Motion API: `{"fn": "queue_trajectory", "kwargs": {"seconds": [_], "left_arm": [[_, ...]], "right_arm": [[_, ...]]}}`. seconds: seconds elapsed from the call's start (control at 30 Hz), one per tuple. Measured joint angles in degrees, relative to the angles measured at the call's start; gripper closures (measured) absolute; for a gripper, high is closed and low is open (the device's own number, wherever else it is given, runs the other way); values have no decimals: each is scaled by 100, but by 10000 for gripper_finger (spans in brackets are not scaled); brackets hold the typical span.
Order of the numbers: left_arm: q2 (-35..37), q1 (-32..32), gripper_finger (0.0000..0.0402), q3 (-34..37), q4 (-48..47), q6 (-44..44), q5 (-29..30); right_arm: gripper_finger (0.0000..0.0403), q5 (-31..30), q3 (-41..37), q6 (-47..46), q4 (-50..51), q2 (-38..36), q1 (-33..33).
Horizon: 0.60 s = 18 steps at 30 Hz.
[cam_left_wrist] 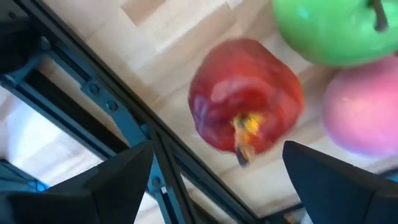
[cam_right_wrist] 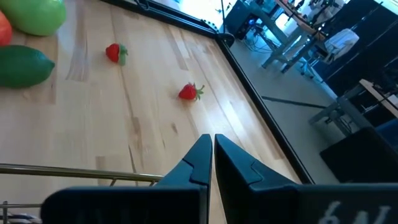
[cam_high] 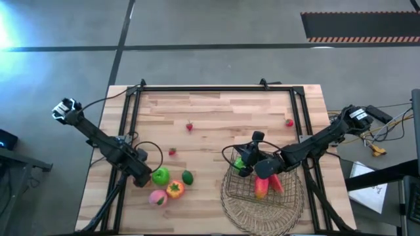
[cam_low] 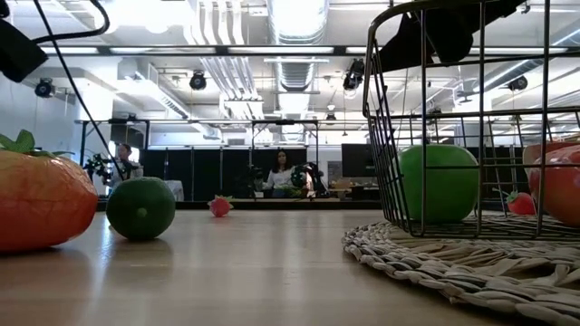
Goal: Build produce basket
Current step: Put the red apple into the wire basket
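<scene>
The copper wire basket (cam_high: pixel 262 187) stands on a round woven mat (cam_high: pixel 262 208) at the near right. It holds a green apple (cam_low: pixel 439 181) and long reddish pieces (cam_high: pixel 268 185). My right gripper (cam_right_wrist: pixel 212 155) is shut with nothing in it and hovers over the basket's left rim (cam_right_wrist: pixel 81 172). At the near left, my left gripper (cam_left_wrist: pixel 214 180) points down and is open. Its fingers stand on either side of a red apple (cam_left_wrist: pixel 245 102) lying on the table, apart from it. Beside it lie a green apple (cam_high: pixel 160 175), a pink fruit (cam_high: pixel 157 196), an orange one (cam_high: pixel 174 189) and a lime (cam_high: pixel 188 177).
Three small strawberries lie loose on the wood: one (cam_high: pixel 189 126) at mid table, one (cam_high: pixel 172 151) nearer the left fruits, one (cam_high: pixel 289 122) by the right frame rail. A dark metal frame (cam_high: pixel 131 111) rims the table. People sit in the room behind.
</scene>
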State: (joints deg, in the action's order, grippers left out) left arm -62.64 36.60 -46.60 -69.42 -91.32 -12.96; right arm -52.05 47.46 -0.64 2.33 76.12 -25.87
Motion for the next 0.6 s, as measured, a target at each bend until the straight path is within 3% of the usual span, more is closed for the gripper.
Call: {"fn": "queue_trajectory", "kwargs": {"seconds": [0.3,0.6], "left_arm": [[-5,-2,65,82,481,-5,-16],[-3,-2,131,187,502,15,-25]], "right_arm": [[392,0,-15,-90,4,0,0],[392,0,-26,-88,-22,0,0]]}}
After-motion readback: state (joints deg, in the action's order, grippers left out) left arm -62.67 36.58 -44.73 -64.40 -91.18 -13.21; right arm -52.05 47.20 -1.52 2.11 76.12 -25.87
